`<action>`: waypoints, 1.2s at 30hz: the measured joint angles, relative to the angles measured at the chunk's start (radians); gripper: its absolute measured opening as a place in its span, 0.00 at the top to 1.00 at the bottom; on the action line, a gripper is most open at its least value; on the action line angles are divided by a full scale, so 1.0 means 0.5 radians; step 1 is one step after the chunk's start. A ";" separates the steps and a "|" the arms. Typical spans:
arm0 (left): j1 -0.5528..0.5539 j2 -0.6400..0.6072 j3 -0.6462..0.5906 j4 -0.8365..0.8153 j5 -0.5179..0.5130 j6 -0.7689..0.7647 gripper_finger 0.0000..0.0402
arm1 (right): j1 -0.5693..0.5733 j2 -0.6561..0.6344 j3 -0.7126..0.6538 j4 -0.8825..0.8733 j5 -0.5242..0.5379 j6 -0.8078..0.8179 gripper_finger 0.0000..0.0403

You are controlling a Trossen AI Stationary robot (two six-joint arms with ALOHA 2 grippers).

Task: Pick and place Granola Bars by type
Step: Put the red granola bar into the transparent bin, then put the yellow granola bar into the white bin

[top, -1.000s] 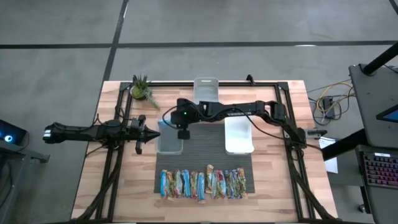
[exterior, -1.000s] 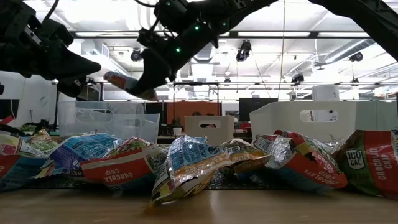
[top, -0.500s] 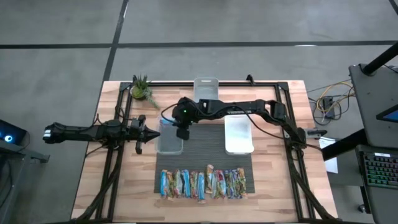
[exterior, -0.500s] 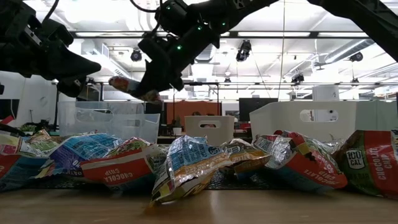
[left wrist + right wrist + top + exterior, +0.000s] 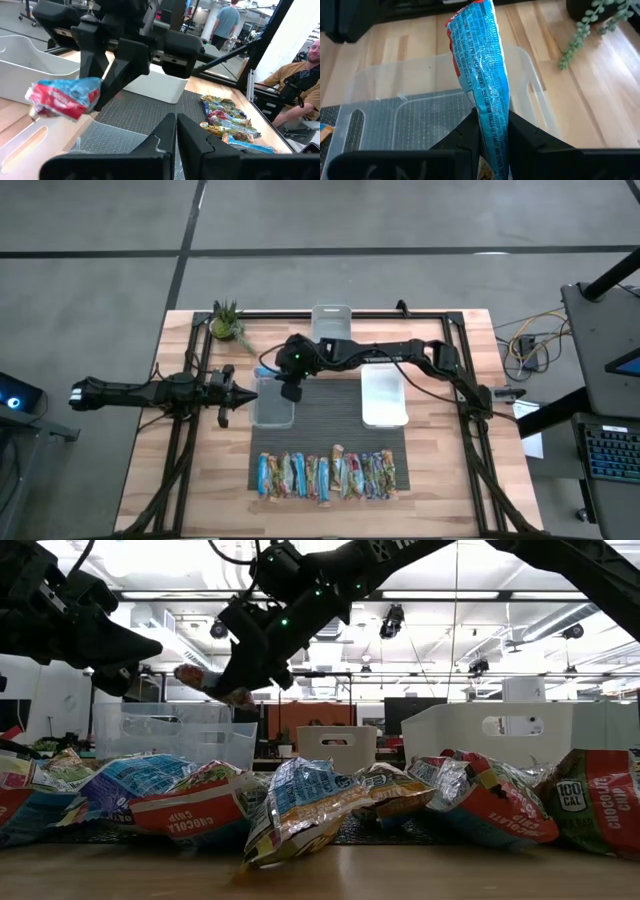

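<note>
My right gripper point(image 5: 272, 376) hangs over the far end of the clear bin point(image 5: 273, 406) on the left part of the dark mat, shut on a blue granola bar with a red end point(image 5: 479, 55); the low view shows that bar point(image 5: 205, 680) high above the table. Several other granola bars point(image 5: 328, 476) lie side by side in a row at the mat's near edge. My left gripper point(image 5: 250, 392) waits shut just left of the clear bin, its closed fingers point(image 5: 176, 125) pointing toward the table's right. My right gripper pinches the blue bar's near end point(image 5: 493, 122) between its two fingers. The fingers slant down from the table's right and lie along the bar. The rest of the bar sticks out past the fingertips toward the table's left point(image 5: 65, 97), lifted clear above the clear bin.
A white bin point(image 5: 384, 398) stands on the mat's right side and another bin point(image 5: 331, 320) at the far edge. A small potted plant point(image 5: 228, 325) sits at the far left. People are in the room beyond the table's right edge point(image 5: 300, 80).
My right gripper has rolled its wrist while staying over the clear bin, turning the blue bar with it; the bar remains lifted clear.
</note>
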 joint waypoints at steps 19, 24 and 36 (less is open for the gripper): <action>0.000 0.000 0.000 0.000 0.000 0.000 1.00 | 0.002 0.010 -0.017 0.074 -0.033 0.066 0.62; 0.000 0.000 -0.001 0.000 0.000 0.000 1.00 | 0.003 0.010 -0.018 0.081 -0.036 0.037 0.62; -0.001 0.000 0.000 0.000 0.000 0.000 1.00 | 0.004 -0.013 0.013 -0.070 -0.117 -0.170 0.83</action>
